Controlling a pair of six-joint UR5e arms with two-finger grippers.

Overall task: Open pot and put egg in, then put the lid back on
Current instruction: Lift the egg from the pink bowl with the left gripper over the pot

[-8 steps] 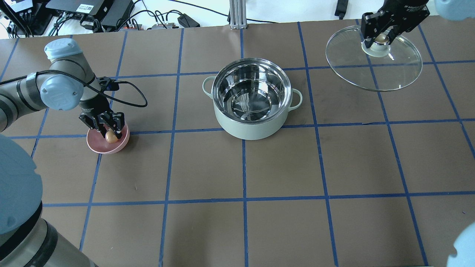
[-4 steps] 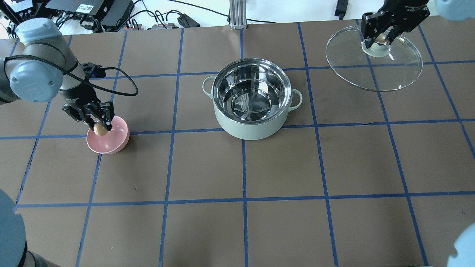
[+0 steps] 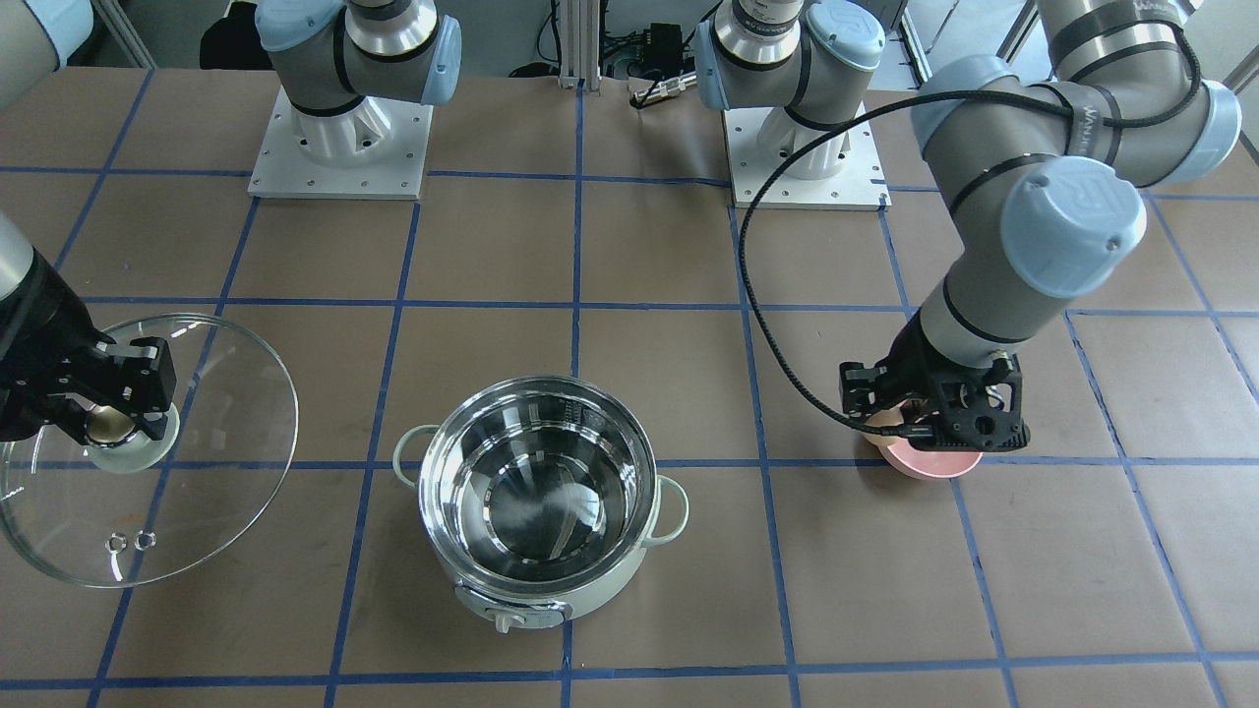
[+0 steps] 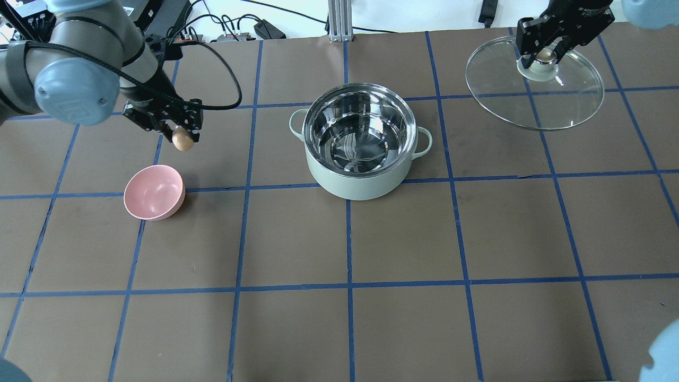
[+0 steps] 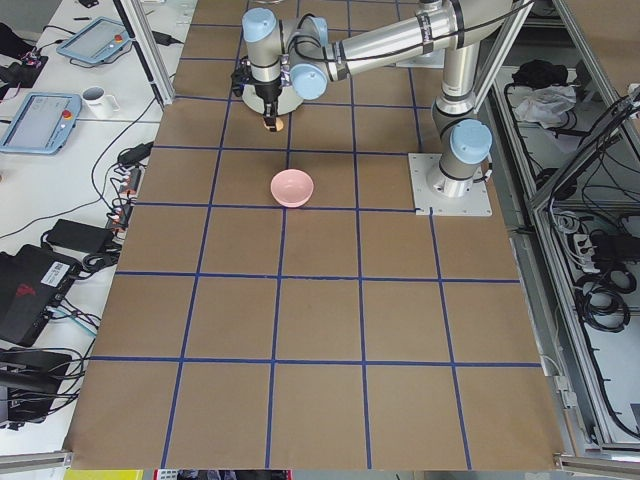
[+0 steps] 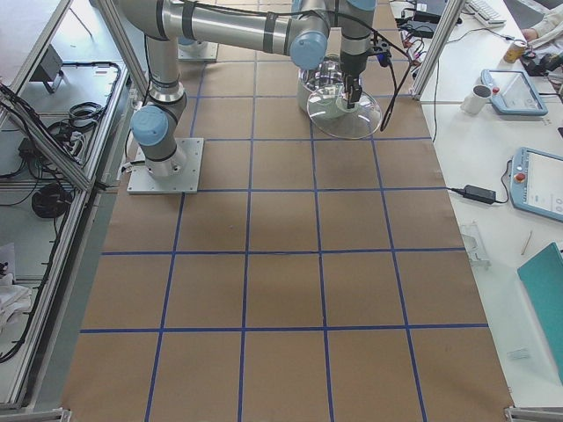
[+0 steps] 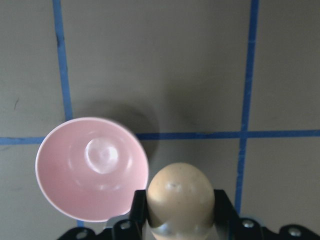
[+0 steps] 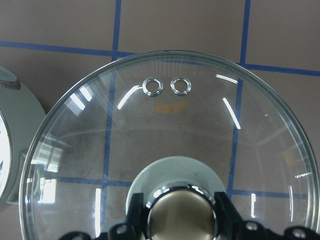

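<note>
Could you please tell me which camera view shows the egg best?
The left wrist view: the egg sits large between the jaws. Overhead shows it small; exterior left, a speck; front-facing mostly hides it.

Bright, even light is everywhere. The shiny inside of the pot glares with white streaks. The glass lid, off to the pot's side, shows white glints. Shadows on the counter are soft and faint.

Pot w/ mirror-polished steel inside, smooth satin mint outside, lid of clear glossy glass w/ shiny knob, egg smooth, matt tan, bowl pink, smooth, slightly glossy, plastic-looking, table in matt brown paper-like sheet, blue tape lines.
</note>
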